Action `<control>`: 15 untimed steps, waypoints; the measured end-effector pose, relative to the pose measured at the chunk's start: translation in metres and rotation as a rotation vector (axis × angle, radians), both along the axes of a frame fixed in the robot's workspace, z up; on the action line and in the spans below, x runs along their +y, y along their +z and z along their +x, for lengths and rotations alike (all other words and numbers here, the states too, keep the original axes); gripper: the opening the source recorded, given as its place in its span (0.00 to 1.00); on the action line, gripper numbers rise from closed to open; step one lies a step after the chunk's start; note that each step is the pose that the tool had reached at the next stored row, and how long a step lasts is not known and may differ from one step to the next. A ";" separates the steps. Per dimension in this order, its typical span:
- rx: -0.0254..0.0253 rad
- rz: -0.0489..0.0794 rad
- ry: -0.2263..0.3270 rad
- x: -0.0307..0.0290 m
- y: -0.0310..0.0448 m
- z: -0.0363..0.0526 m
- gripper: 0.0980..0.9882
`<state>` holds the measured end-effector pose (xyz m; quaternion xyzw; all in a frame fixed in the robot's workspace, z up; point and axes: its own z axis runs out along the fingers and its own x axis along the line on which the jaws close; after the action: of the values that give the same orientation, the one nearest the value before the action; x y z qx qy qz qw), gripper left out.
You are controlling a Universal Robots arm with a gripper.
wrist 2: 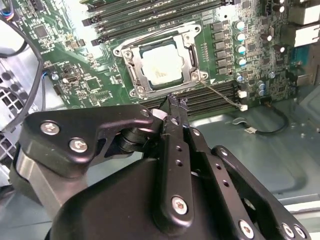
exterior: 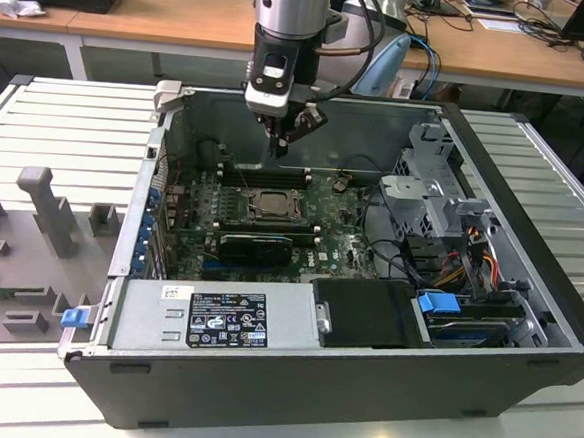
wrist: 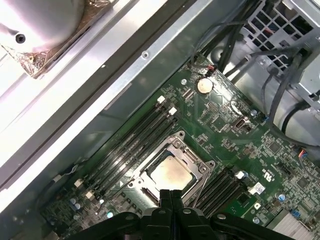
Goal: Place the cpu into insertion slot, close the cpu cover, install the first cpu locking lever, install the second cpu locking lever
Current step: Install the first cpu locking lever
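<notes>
In the insertion slot [wrist 2: 126, 52] lies the cpu [wrist 2: 162, 65], the cpu cover [wrist 2: 188, 54] flat over it; memory slots [wrist 2: 150, 15] alongside; the gripper [wrist 2: 173, 100] hovers near, pinched together, empty.

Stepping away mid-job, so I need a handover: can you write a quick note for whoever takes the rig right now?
End effector: shut, empty, above the board by the socket.
Chip: seated in the socket.
Cover: flat over the chip, looks closed.
Lever: one thin rod sticks out loose at the socket corner, unlatched; the other, cannot tell.
Done: chip in, cover down. Left: levers.
</notes>
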<state>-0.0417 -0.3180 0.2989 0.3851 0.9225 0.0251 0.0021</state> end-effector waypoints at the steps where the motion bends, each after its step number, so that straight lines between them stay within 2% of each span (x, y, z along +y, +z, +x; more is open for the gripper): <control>1: 0.0000 0.000 0.006 0.0000 0.0000 0.0000 0.01; 11: 0.0000 0.000 0.082 0.0000 0.0000 0.0000 0.01; 15: 0.0000 0.000 0.132 0.0000 0.0000 0.0000 0.01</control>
<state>-0.0417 -0.3180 0.2989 0.3234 0.9459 0.0252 0.0005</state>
